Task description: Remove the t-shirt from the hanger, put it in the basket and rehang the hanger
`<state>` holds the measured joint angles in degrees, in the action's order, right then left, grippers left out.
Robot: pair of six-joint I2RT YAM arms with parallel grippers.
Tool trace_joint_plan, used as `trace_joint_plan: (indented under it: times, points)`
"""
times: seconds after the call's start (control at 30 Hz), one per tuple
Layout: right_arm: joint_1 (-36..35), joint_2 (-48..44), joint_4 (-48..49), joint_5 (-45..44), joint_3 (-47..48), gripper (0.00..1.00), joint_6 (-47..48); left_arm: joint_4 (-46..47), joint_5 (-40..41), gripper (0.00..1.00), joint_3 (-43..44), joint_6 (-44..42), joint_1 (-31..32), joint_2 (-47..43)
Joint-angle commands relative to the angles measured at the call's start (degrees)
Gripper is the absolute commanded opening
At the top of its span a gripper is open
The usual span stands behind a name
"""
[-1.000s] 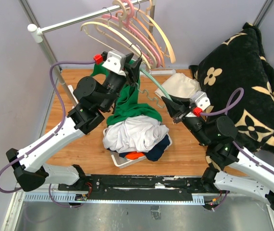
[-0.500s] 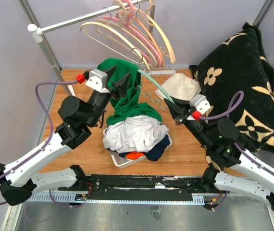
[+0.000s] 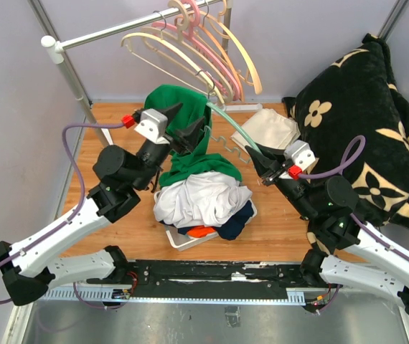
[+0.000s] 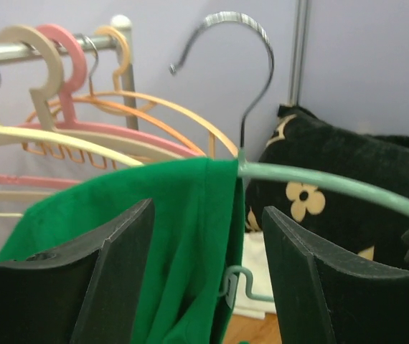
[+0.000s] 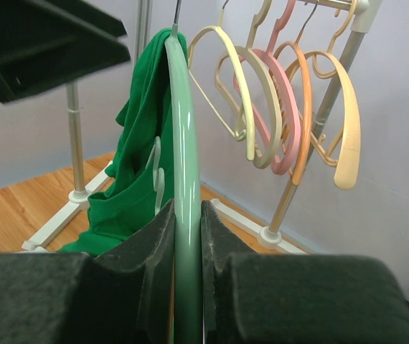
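A green t-shirt [image 3: 184,143] hangs over one arm of a mint-green hanger [image 3: 232,126], its lower part draping onto a pile of clothes. My right gripper [image 3: 260,162] is shut on the hanger's bare arm [image 5: 188,215], holding it up. My left gripper [image 3: 183,120] stands open at the shirt's top edge. In the left wrist view the shirt [image 4: 183,236] and the hanger's metal hook [image 4: 242,43] show between and beyond the open fingers [image 4: 122,265], with nothing gripped. The shirt [image 5: 140,136] hangs to the left of the hanger's bare arm in the right wrist view.
A white basket [image 3: 179,242] heaped with white and dark clothes [image 3: 204,197] sits mid-table. A clothes rail [image 3: 111,32] with several empty hangers [image 3: 215,54] stands behind. A black flowered cushion [image 3: 362,107] fills the right side, a folded cream cloth [image 3: 273,127] beside it.
My left gripper opened and let go of the shirt near the hanger's neck, drew back to the left, then edged slightly right again. The right gripper kept hold of the hanger.
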<state>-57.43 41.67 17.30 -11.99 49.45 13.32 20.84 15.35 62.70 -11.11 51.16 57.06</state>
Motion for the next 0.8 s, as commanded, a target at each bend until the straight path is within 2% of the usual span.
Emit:
trace_joint_plan:
  times: [0.0, 0.23, 0.63, 0.7, 0.77]
  points:
    - [1.4, -1.8, 6.7, 1.4, 1.2, 0.01, 0.0, 0.6, -1.6, 0.66, -2.1, 1.0, 0.0, 2.0]
    - [1.4, -2.8, 6.4, 1.9, 1.2, 0.01, -0.2, 1.7, 1.3, 0.66, -2.2, -0.5, 0.0, 4.0]
    - [1.4, -3.0, 6.3, 2.5, 1.3, 0.01, -0.5, 4.2, 5.0, 0.55, -2.0, -2.0, 0.0, 5.1]
    - [1.3, -3.1, 6.3, 2.7, 1.2, 0.01, -0.7, 4.7, 5.0, 0.51, -1.7, -2.1, 0.0, 5.8]
    - [1.4, -3.2, 6.0, 2.8, 1.3, 0.01, -0.7, 5.3, 5.3, 0.43, -1.2, -2.0, 0.0, 6.3]
